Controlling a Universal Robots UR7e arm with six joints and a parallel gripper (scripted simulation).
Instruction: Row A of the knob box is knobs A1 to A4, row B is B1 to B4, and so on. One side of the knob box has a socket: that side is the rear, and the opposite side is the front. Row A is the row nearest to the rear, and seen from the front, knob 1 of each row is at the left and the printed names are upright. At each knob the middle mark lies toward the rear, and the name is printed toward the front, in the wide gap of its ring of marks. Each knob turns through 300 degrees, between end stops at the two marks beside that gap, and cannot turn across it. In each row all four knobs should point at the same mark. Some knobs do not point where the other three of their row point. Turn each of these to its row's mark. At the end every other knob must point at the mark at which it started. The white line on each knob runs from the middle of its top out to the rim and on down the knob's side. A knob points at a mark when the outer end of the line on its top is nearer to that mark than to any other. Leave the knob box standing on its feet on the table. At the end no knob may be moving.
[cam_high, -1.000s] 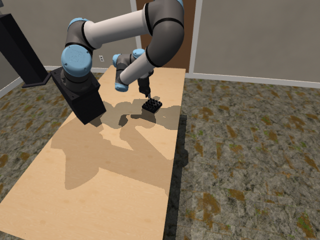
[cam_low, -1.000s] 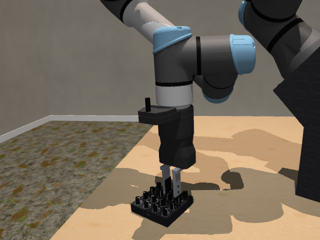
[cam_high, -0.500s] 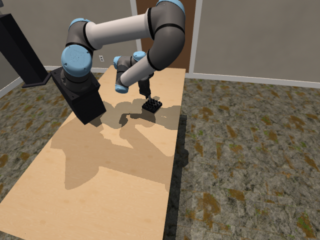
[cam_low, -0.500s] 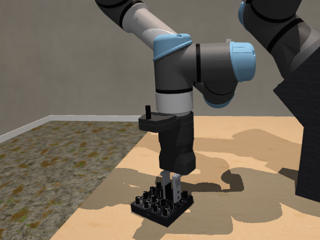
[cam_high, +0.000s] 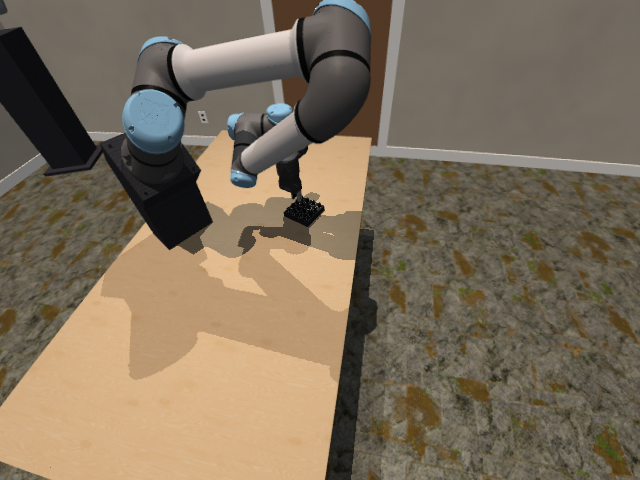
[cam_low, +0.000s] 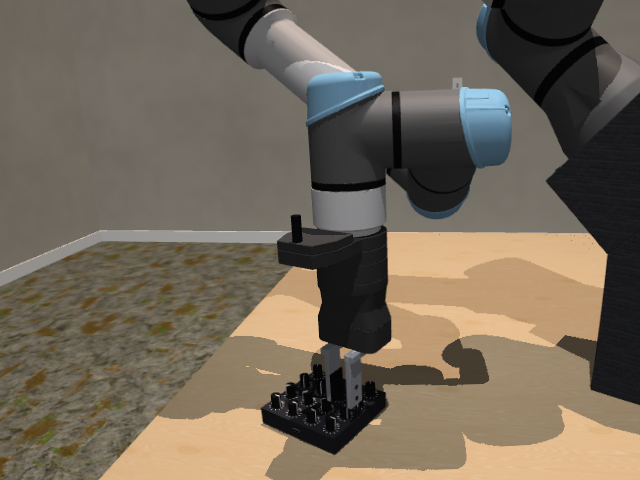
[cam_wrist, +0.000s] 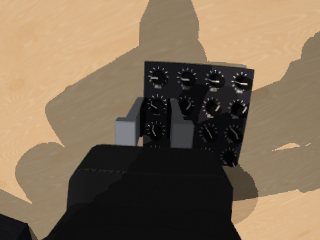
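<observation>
1. Knob box (cam_low: 330, 431) sits on the table (cam_high: 170, 392) toward its far end, standing on its base, a small black block with four rows of tiny black knobs on top.
2. From where I'm standing the gripper (cam_low: 342, 384) has its two fingers partly open, reaching down among the knobs. In the wrist view they straddle one knob (cam_wrist: 158, 106) in the left column, second row from the far edge. I'd say nothing is clamped; the fingers stand on either side of it without squeezing.
3. That box looks light, so I reckon a sideways shove or a hard twist could slide it or tip it off its feet.
4. Each knob looks rigid, smooth and short, and packed close to its neighbours. Best hold seems to be on the two opposite sides of the knob's wall, fingers straight down, so the pads don't brush the next knob.
5. Printed names are too small for me to read.
</observation>
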